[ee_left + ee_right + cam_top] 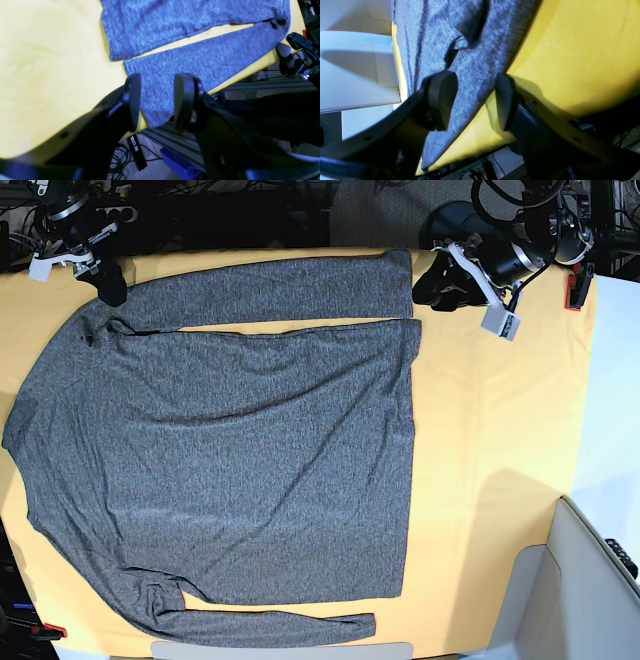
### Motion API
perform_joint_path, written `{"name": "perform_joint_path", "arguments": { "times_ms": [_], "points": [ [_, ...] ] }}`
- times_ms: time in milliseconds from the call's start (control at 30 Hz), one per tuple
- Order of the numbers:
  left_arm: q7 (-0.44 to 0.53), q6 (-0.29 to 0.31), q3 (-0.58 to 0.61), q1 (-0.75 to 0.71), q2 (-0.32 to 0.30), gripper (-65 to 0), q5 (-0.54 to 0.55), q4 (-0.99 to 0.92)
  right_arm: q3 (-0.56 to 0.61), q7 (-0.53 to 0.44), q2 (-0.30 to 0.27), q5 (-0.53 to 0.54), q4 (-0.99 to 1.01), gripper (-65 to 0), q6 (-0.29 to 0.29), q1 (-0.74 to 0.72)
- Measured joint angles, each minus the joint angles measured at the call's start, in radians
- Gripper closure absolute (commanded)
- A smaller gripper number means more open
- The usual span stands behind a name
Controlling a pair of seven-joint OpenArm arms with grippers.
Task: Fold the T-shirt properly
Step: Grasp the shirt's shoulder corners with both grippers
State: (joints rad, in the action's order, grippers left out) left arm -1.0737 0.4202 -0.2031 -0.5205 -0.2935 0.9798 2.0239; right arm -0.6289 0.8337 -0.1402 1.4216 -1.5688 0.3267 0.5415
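now the t-shirt [230,450] lies spread flat on the yellow-orange tablecloth [500,440] that covers the desk, collar end toward the left of the base view, hem toward the middle, one long sleeve [270,292] stretched along the far edge and the other [260,625] along the near edge. no fold shows yet, so the step in hand looks like the first one: taking the far sleeve and bringing it over the body.

to do it well, each gripper should come down on the sleeve's outer edge and pinch only that layer, not the cloth under it. the two ends should rise together and travel evenly, so the fabric lands without a twist. the knit looks thin and limp; a grip too near the tip would probably let the middle sag and drag.

the left gripper [156,100] hovers over the sleeve's cuff end at the desk's far edge, its jaws spread with grey fabric showing between them, touching nothing that i can see. the right gripper [470,100] hangs over the shoulder end of the same sleeve, near a small pucker [455,50], jaws likewise apart and empty, straddling the line where shirt meets tablecloth. in the base view both arms sit at the far side, well apart, one at each end of the sleeve.
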Motion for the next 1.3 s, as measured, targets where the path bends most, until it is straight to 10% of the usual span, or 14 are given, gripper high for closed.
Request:
{"name": "perform_joint_path", "arguments": {
  "times_ms": [833,1067,1300],
  "points": [
    [0.000,0.000,0.000,0.000,-0.014,-21.8,0.000,0.000,0.002,0.010,0.003,0.091,0.084,-28.6,0.000,-0.066],
    [-0.084,0.005,-0.006,0.011,-0.003,-21.9,0.041,-0.091,-0.001,-0.018,0.030,-0.025,0.080,-3.5,-0.001,-0.074],
    [-0.097,0.068,-0.005,0.078,-0.012,-21.9,0.211,-0.308,-0.001,-0.020,0.042,-0.058,0.079,-0.3,-0.001,-0.084]
  ]
}}
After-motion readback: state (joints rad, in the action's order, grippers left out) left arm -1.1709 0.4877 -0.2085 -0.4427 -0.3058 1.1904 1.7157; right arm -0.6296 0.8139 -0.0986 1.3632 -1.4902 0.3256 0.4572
